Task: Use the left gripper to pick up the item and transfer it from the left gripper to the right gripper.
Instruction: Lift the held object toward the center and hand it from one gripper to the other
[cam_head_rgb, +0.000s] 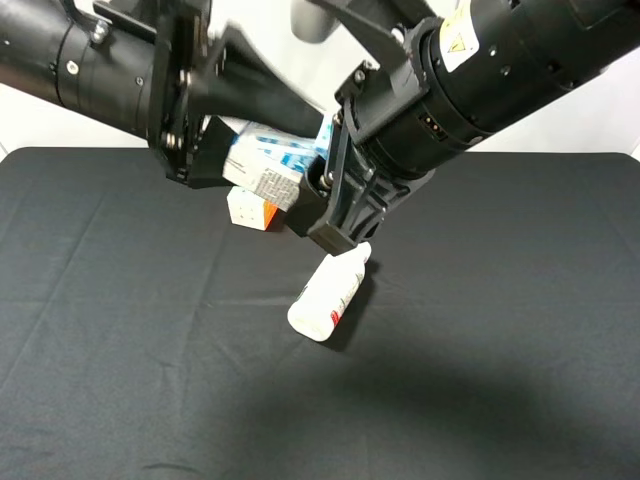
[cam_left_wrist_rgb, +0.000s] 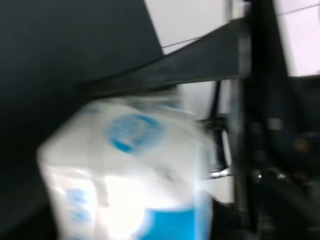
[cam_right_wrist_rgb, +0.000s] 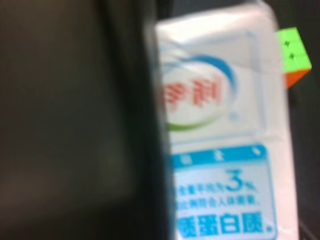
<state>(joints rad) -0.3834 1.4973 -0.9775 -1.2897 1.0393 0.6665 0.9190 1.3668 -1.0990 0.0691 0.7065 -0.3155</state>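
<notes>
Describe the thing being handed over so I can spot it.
Above the middle of the black tablecloth, between the left gripper and the right gripper, is a small carton. It's boxy, white with light-blue print, unlike the multicoloured cube and round white bottle below.

Carton (cam_left_wrist_rgb: 125, 170) blurred in the left wrist view, cube (cam_head_rgb: 252, 208) partly hidden by it, fine print unreadable

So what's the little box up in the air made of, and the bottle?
The carton is probably coated paperboard: slightly glossy, crisp folded edges, blue print. The bottle seems smooth white plastic, faintly shiny, with a stuck-on label.
</notes>
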